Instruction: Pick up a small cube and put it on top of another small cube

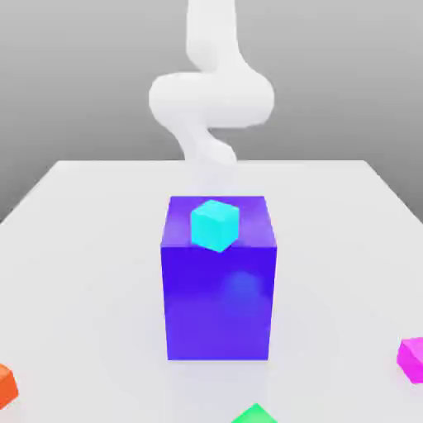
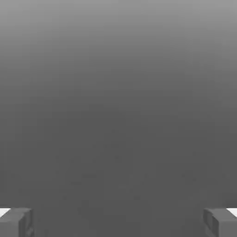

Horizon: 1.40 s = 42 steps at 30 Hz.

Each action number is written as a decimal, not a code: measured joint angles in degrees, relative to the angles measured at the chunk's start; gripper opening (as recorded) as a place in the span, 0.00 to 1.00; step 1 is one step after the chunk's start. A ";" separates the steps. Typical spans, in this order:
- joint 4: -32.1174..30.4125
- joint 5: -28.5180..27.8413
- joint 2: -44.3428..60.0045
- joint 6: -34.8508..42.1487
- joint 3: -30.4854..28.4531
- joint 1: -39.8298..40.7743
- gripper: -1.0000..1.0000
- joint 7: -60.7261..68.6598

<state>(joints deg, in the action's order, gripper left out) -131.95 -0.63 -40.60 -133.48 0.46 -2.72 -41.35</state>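
- Tabletop (image 1: 99, 248): white, flat, carrying all items listed.
- Blue block (image 1: 220, 306): large, upright, near the tabletop's centre.
- Cyan cube (image 1: 215, 224): small, resting on the top face of the blue block, turned corner-forward.
- Orange cube (image 1: 6, 385): small, at the near edge, toward the exterior view's left corner.
- Magenta cube (image 1: 411, 358): small, near the exterior view's right edge.
- Green cube (image 1: 254, 415): small, at the near edge, partly cut off.
- Robot arm (image 1: 211, 95): white, raised beyond the blue block, above the far edge.
- Fingers (image 2: 16, 222): spread wide apart, holding nothing, with grey background between them.
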 joint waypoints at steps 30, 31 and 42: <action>-1.06 -9.92 63.02 -21.48 11.10 -23.75 0.50 49.10; -0.65 -10.72 65.09 -22.97 10.41 -24.40 0.50 48.72; -0.44 -11.05 66.25 -23.68 9.98 -24.89 0.00 48.68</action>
<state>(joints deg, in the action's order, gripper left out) -132.38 -11.68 25.65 -157.16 10.44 -27.61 7.34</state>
